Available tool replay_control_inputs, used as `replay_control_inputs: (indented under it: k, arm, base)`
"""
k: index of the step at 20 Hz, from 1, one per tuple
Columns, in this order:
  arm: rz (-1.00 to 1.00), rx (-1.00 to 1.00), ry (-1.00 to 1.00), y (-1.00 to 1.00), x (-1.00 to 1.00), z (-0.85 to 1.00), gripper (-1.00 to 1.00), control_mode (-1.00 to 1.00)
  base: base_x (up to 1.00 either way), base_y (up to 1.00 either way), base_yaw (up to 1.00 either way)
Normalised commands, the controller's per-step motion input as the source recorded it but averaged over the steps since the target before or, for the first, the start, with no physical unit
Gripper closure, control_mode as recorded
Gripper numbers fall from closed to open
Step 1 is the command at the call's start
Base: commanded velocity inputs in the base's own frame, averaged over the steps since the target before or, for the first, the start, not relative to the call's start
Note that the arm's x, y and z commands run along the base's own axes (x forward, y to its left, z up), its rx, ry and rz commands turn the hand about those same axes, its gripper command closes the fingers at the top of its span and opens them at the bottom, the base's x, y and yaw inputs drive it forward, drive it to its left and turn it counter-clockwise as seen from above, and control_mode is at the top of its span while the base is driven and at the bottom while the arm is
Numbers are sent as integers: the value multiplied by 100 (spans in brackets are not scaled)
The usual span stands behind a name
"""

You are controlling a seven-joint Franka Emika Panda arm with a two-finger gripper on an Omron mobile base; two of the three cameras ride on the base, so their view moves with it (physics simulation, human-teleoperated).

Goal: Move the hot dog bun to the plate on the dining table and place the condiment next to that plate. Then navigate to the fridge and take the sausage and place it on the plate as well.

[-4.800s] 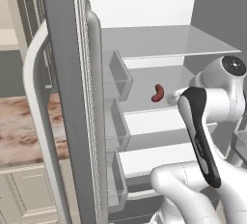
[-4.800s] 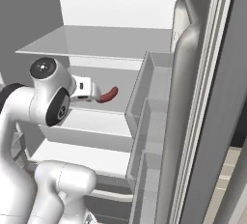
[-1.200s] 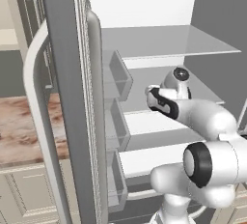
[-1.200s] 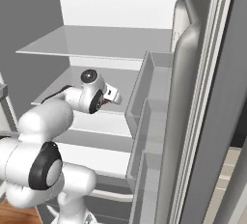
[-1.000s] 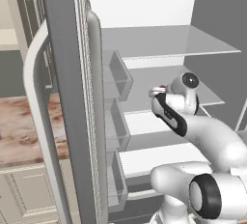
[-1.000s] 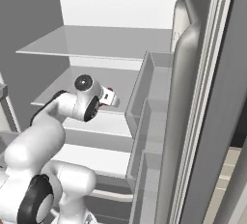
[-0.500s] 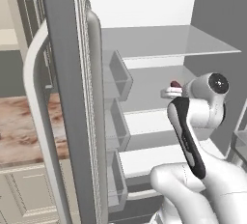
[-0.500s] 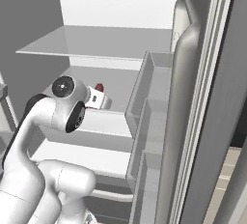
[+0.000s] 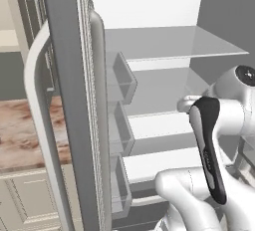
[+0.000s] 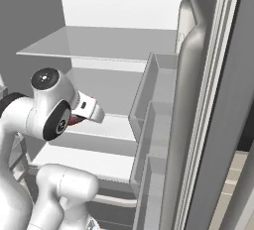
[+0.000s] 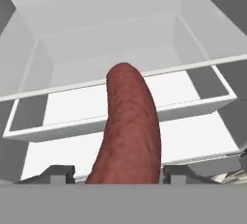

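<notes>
In the hand view the dark red sausage (image 11: 128,126) rises from between my two fingertips (image 11: 60,174), with my gripper (image 11: 123,175) shut on its near end. It hangs above the white shelves of the open fridge (image 11: 120,35) without touching them. In the right base view a sliver of the sausage (image 10: 74,120) shows under the white hand (image 10: 87,108), in front of the middle shelf. The sausage is hidden in the left base view. The hot dog bun, condiment, plate and dining table are out of view.
Both fridge doors stand open: the left door (image 9: 74,115) with its curved silver handle and the right door (image 10: 198,125), each with clear bins. A glass shelf (image 9: 169,43) spans the fridge above my hand. A marbled counter (image 9: 20,135) over cream cabinets lies at the left.
My hand has drawn back from the middle shelf toward the front of the fridge, carrying the sausage. The elbow has swung out to the side.
</notes>
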Motion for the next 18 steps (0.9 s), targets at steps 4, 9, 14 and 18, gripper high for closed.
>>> replay_control_inputs:
  k: [4,9,14,18]
  arm:
    - [1,0,33,0,-53,-6,100,-100]
    - [0,0,0,0,0,0,100,100]
    - [0,0,0,0,0,0,100,100]
    - [0,0,0,0,0,0,100,100]
  base:
    - [0,0,0]
    - [-100,0,0]
    - [-100,0,-2]
    - [-100,0,-41]
